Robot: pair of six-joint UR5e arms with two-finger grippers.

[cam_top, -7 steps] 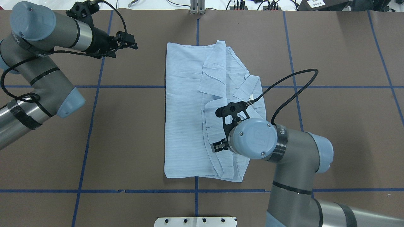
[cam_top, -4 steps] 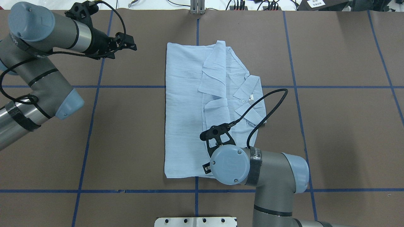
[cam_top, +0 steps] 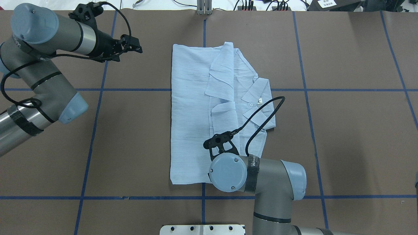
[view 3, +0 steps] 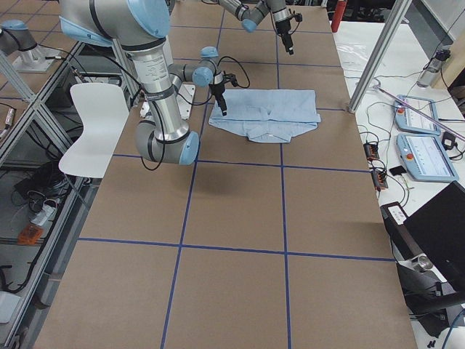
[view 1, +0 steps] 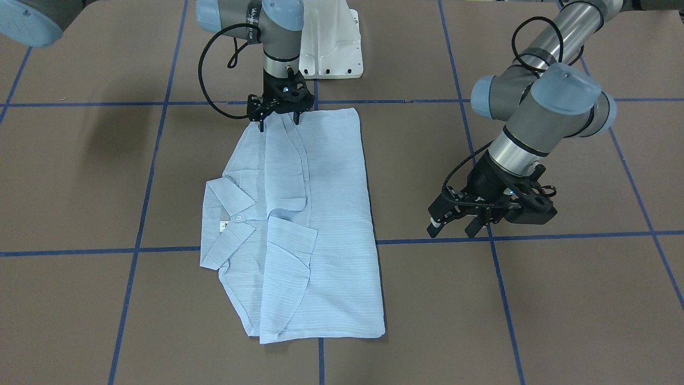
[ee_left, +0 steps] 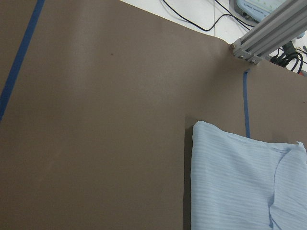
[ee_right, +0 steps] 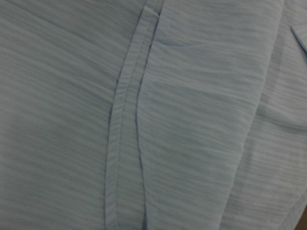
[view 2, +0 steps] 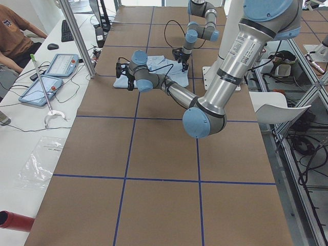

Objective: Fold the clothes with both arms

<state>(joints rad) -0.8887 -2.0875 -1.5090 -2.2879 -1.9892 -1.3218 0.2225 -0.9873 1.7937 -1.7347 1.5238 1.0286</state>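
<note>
The light blue striped shirt [view 1: 326,214] lies folded flat in the middle of the table, collar [cam_top: 258,94] toward the robot's right and sleeves folded over the front. My right gripper [view 1: 278,124] points straight down over the hem nearest the robot's base. It is open, one fingertip on either side of a folded sleeve, with nothing held between them. In the overhead view its wrist [cam_top: 227,173] hides it. The right wrist view is filled with shirt fabric [ee_right: 192,120]. My left gripper [view 1: 451,231] hangs open above bare table, well clear of the shirt [cam_top: 189,114].
The white pedestal base [view 1: 328,48] stands just behind the shirt's near hem. An aluminium post [cam_top: 204,8] and cables line the far table edge. A seated person [view 2: 13,31] and tablets [view 2: 51,74] are beyond it. Blue tape lines [cam_top: 98,89] grid the brown tabletop.
My right arm has slid along the shirt toward the robot's base, from mid-shirt to the near hem. The left arm has barely moved. The shirt lies as before.
</note>
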